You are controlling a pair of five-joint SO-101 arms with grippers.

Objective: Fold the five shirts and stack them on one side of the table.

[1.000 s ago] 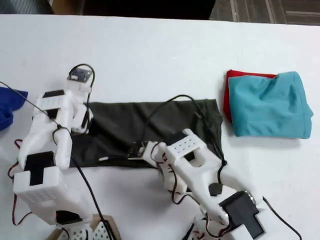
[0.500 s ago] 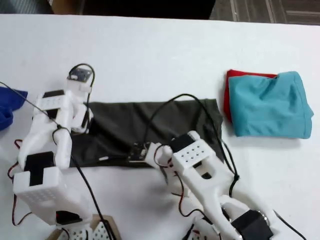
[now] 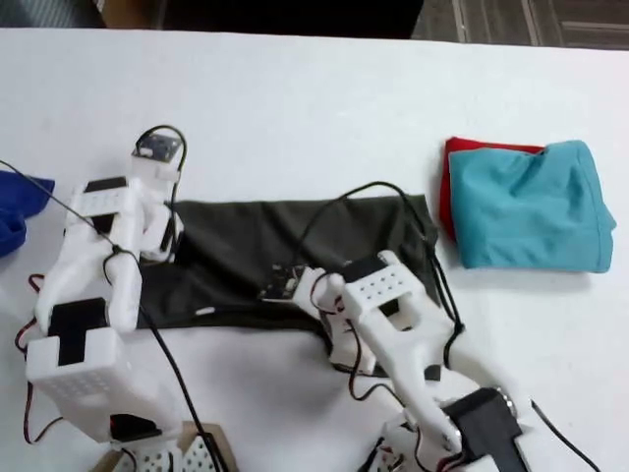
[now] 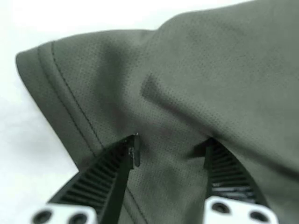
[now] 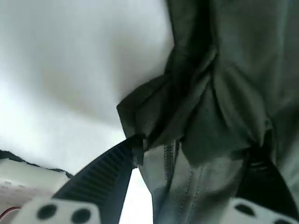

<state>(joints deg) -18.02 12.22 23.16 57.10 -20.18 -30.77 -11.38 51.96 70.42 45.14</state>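
Note:
A dark olive shirt (image 3: 246, 246) lies as a long strip across the middle of the white table (image 3: 295, 108). My left gripper (image 3: 165, 239) sits at its left end. In the left wrist view this gripper (image 4: 170, 148) is open, with both fingertips resting on the olive shirt (image 4: 210, 70) near a hemmed corner. My right gripper (image 3: 336, 329) is at the shirt's near edge, right of the middle. In the right wrist view it (image 5: 198, 151) is open around a bunched wad of the olive shirt (image 5: 219, 70), not gripping it.
A folded teal shirt (image 3: 531, 206) lies on a folded red shirt (image 3: 450, 172) at the right side. A crumpled blue shirt (image 3: 15, 211) sits at the left edge. Black cables loop over the olive shirt. The far half of the table is bare white.
My right arm has shifted to the right and slightly away along the shirt's near edge, and the cloth under it has bunched. The left arm has stayed put.

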